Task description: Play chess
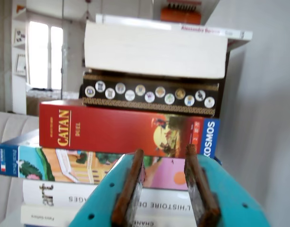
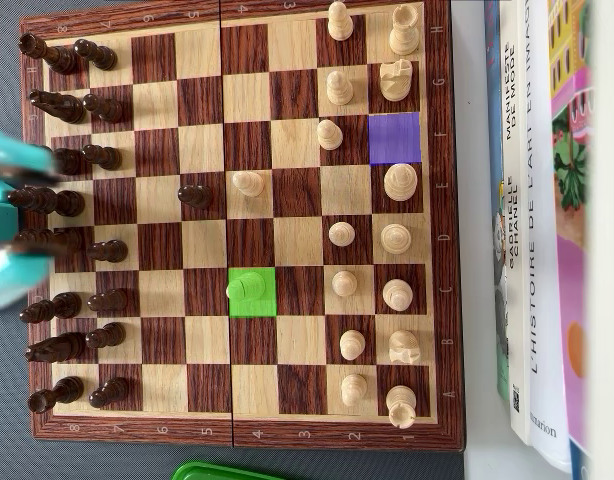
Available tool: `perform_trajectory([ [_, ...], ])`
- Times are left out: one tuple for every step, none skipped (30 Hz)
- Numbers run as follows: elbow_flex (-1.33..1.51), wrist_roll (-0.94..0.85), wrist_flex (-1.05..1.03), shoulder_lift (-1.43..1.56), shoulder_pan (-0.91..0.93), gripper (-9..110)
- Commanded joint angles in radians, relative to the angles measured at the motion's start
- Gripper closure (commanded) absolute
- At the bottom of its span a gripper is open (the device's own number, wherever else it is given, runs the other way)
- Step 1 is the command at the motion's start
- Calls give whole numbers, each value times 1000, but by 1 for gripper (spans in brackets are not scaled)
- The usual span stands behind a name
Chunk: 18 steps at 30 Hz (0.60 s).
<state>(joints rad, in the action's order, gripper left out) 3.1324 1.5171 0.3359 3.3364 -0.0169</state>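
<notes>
1. In the wrist view your gripper (image 1: pixel 166 189) points level at a stack of books and game boxes, the red Catan box (image 1: pixel 121 127) in the middle. The jaws stand narrowly apart and hold nothing. No chessboard shows here, though the arm is not clear of the board.
2. The overhead view gives what the wrist camera misses: the chessboard (image 2: pixel 242 425), with the teal arm (image 2: pixel 7 220) at its left edge over the dark pieces. A green square marks a pale piece (image 2: pixel 249 287); a purple square (image 2: pixel 394 138) sits empty among the light ranks, probably flagging a move.
</notes>
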Motion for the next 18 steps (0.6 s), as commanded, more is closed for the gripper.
perform_trajectory([
  [2,-8,110,12,0,88],
  [3,-8,138,12,0,88],
  [3,-8,164,12,-2,88],
  [11,-8,195,12,-2,88],
  [23,-6,235,14,-2,88],
  [26,-8,275,14,-2,88],
  [26,-8,311,14,-2,88],
  [26,-11,347,14,-2,88],
  [26,-11,388,14,-2,88],
  [26,-11,426,14,-2,88],
  [26,-8,469,14,-2,88],
  [26,-8,514,14,-2,88],
  [26,-11,561,14,-2,88],
  [26,-11,609,14,-2,88],
  [26,-11,653,14,-2,88],
  [26,-11,693,14,-2,88],
  [26,-9,733,14,-2,88],
  [26,-9,775,14,-2,88],
])
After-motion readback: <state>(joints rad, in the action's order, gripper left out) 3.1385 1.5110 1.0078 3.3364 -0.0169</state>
